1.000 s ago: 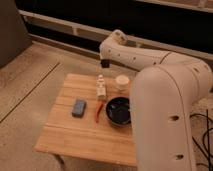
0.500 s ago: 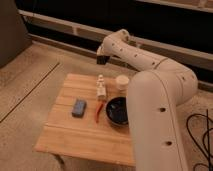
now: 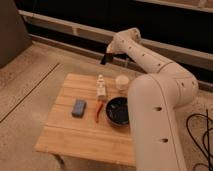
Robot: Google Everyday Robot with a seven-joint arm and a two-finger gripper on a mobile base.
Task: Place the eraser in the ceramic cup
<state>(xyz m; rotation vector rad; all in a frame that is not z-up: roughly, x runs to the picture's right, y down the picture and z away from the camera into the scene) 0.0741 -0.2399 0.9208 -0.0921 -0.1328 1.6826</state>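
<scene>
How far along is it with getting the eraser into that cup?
Roughly halfway, it seems. No small black block lies on the table. The gripper, up beyond the table's far edge, shows a dark shape that may be the eraser. Left: carry it over the ceramic cup and drop it in.

One high camera beside the arm (image 3: 155,67) looks down across the wooden table (image 3: 75,135), gripper (image 3: 106,58) raised near its far edge.
</scene>
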